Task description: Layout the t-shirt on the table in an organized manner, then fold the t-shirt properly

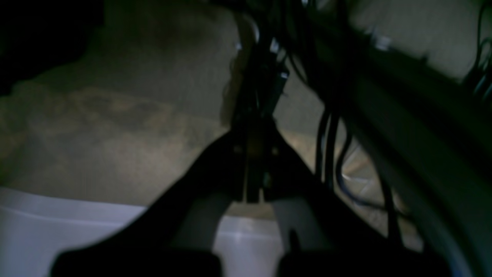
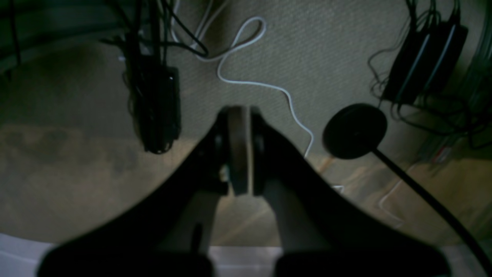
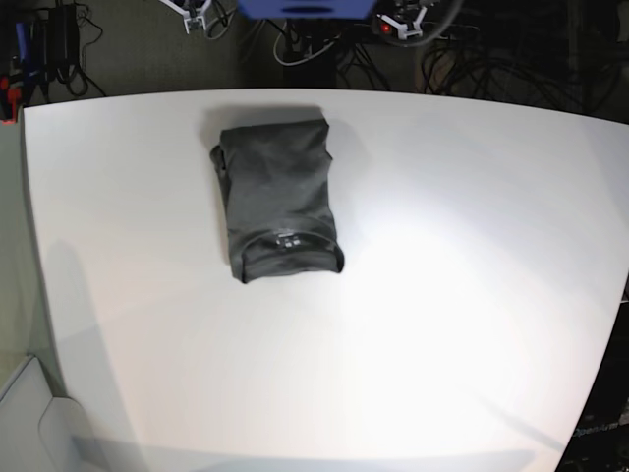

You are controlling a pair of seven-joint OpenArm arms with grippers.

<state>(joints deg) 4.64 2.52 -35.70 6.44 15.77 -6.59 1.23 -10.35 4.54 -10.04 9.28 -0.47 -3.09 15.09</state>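
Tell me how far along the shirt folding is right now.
It looks finished. The t-shirt lies on the table as a compact folded rectangle, collar end toward the camera, sleeves tucked in. Nothing is in hand: the left gripper and right gripper are shut, empty, and pulled back past the table's far edge over the carpet. What's left, if anything, is smoothing a few wrinkles.

The dark grey t-shirt (image 3: 280, 197) lies folded into a neat upright rectangle, collar and tag facing up, on the far-left part of the white tabletop (image 3: 442, 295).
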